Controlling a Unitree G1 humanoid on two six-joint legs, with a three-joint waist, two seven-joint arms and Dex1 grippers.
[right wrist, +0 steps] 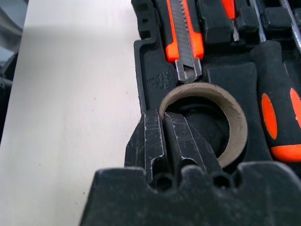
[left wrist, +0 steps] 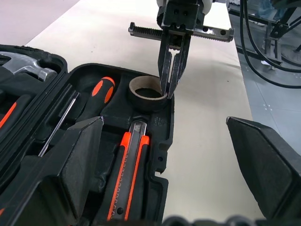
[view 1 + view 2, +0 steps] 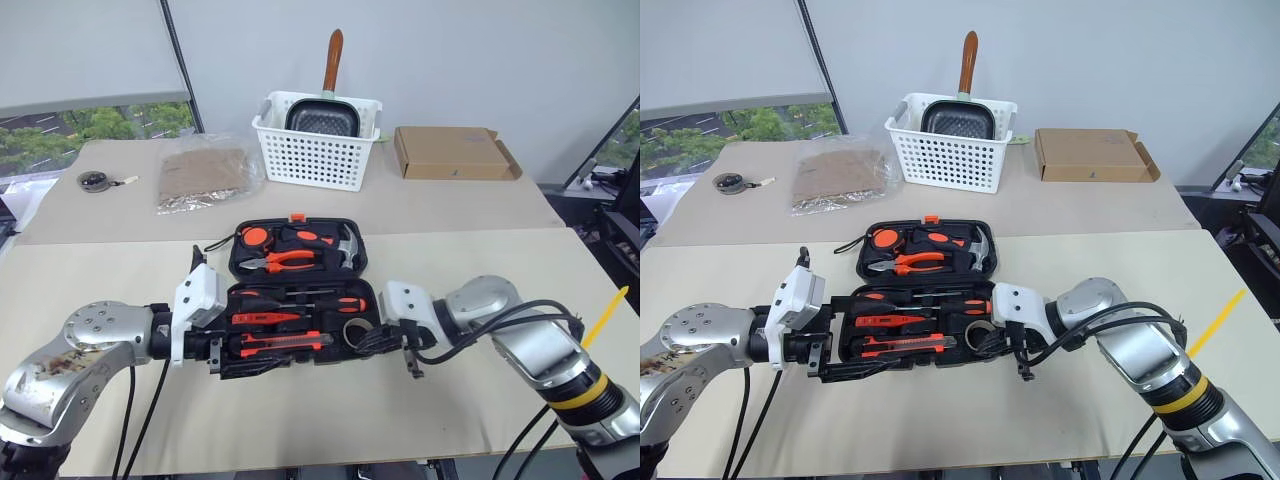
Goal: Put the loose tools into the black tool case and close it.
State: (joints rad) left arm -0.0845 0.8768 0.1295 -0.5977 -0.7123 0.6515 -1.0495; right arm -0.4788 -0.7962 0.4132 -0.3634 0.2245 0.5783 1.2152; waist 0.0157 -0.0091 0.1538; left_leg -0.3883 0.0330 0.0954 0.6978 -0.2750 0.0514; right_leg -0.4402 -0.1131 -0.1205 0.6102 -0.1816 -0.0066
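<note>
The black tool case [image 3: 236, 262] lies open on the near table. Its near half holds two black-and-orange screwdrivers [image 3: 345, 304], a slim red screwdriver [image 3: 262, 318] and the orange utility knife [image 3: 285, 342]. The brownish tape ring [image 1: 235, 113] stands in the recess at the case's near right corner. My right gripper [image 2: 168, 92] is shut on the ring's wall, one finger inside and one outside. My left gripper [image 2: 165, 121] is open at the case's near left corner [image 3: 222, 358], its fingers [image 2: 80, 160] spread wide, holding nothing.
Pliers [image 3: 290, 260] and a hammer [image 3: 347, 245] sit in the case's lid. On the far table are a white slotted basket [image 3: 315, 155] with a pan, a cardboard box [image 3: 450, 152] and a plastic bag [image 3: 205, 175]. Bare table lies right of the case.
</note>
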